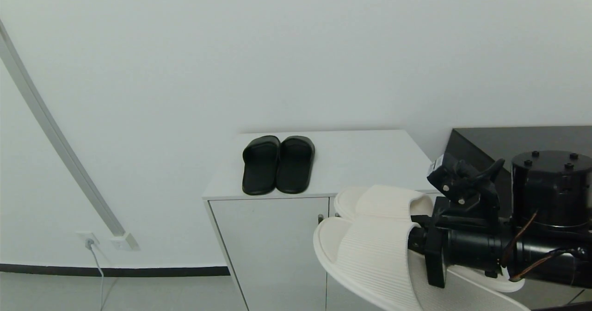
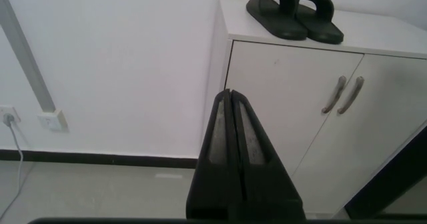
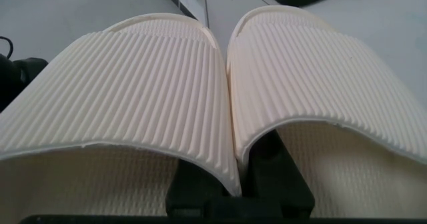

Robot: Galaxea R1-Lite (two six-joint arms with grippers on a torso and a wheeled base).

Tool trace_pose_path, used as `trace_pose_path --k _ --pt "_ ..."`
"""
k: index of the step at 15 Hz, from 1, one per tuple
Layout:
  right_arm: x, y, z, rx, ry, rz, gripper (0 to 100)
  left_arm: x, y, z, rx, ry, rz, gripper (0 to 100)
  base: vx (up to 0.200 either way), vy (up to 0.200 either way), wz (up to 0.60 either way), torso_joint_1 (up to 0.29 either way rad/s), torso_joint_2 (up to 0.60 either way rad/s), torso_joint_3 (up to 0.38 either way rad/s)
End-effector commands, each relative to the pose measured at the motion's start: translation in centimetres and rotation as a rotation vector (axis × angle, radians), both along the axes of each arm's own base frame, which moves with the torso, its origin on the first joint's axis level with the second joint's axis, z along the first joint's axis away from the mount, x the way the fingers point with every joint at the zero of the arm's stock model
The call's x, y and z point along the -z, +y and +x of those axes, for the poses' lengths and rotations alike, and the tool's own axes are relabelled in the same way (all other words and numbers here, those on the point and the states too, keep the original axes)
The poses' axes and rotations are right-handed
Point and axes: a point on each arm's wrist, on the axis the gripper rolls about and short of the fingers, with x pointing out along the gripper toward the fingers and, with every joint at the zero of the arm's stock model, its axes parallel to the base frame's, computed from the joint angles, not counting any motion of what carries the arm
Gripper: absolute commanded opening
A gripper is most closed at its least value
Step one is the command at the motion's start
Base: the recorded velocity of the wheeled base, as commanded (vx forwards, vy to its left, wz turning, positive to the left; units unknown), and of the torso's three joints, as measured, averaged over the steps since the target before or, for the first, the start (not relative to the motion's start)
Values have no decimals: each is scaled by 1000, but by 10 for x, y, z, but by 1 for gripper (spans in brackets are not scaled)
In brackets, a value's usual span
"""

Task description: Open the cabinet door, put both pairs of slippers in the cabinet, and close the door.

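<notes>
White slippers (image 1: 370, 251), a ribbed pair, sit closest in the head view at the lower right, carried side by side on the end of the black right arm. The right gripper (image 1: 418, 241) is buried under their straps, so that view does not show how its jaws stand. Behind them is the white cabinet (image 1: 277, 241) against the wall, its doors closed and its inside hidden. The black slippers (image 1: 278, 164) lie side by side on the left part of its top, near the front edge, well apart from the white pair. A dark tabletop (image 1: 508, 139) adjoins the cabinet on the right, and a grey conduit (image 1: 55, 135) slants down the wall to a wall socket (image 1: 88, 239) on the left. From the left wrist, the left gripper (image 2: 230, 101) is in the foreground with its two fingers pressed flat against each other, held off from the cabinet (image 2: 280, 97). Both doors are closed, the two door handles (image 2: 343, 95) meet at the middle seam, and the black slippers (image 2: 295, 14) rest on top. From the right wrist, the white slippers (image 3: 133, 91) lie with their straps touching along the middle. The right gripper (image 3: 243, 184) shows dark beneath that seam, clamped on the pair's inner edges.
</notes>
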Motion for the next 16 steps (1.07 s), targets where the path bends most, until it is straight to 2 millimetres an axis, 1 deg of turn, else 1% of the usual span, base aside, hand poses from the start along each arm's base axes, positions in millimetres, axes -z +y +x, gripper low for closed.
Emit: trace_pose_path --k 1,4,11,12,16 --pt "3 1 0 -4 10 -8 0 0 0 0 1 1 -1 0 0 0 0 0 0 0" --pt "3 2 -1 -7 7 -8 0 0 0 0 -1 1 -1 0 0 0 0 -162 393 220" --pt "5 2 -3 -16 6 -17 0 0 0 0 -1 1 -2 0 0 0 0 -217 535 316" --pt "5 2 -3 -19 -3 -24 0 0 0 0 -1 1 -2 100 0 0 0 -193 515 320" --pt "6 2 -4 -22 1 -27 0 0 0 0 -1 1 -2 100 0 0 0 -183 500 317"
